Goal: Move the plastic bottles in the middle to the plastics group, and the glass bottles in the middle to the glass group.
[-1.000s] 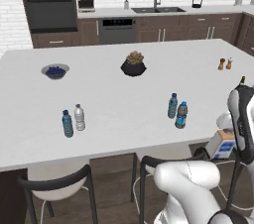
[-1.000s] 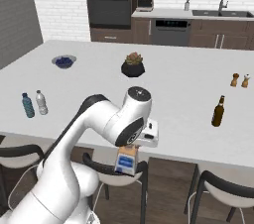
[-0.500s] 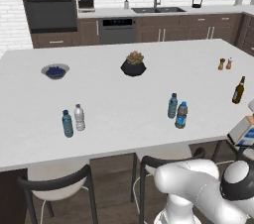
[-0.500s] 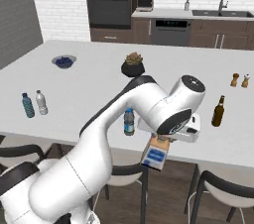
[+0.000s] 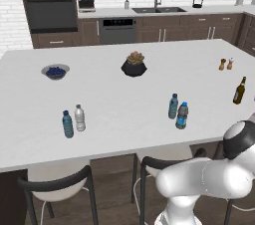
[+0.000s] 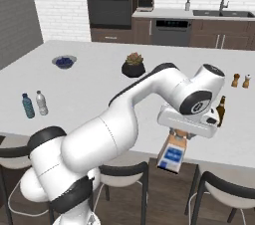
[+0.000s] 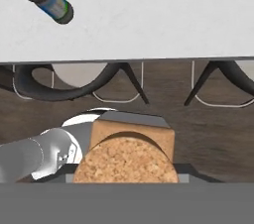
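The gripper (image 6: 175, 138) is clamping the squat clear cork-stoppered glass bottle (image 6: 172, 156) beyond the white counter's (image 6: 99, 94) 6 o'clock edge; slipping risks dropping it before the slim brown bottle (image 6: 220, 111).

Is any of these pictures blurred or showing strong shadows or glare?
Left base view: the white arm looks sharp, the white counter evenly lit. Right base view: sharp, soft shadows only. Hand view: the tan cork stopper fills the foreground, slightly soft.

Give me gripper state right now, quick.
Gripper: jaws shut on the cork-stoppered glass bottle, carried off the counter's front edge, above the stools.
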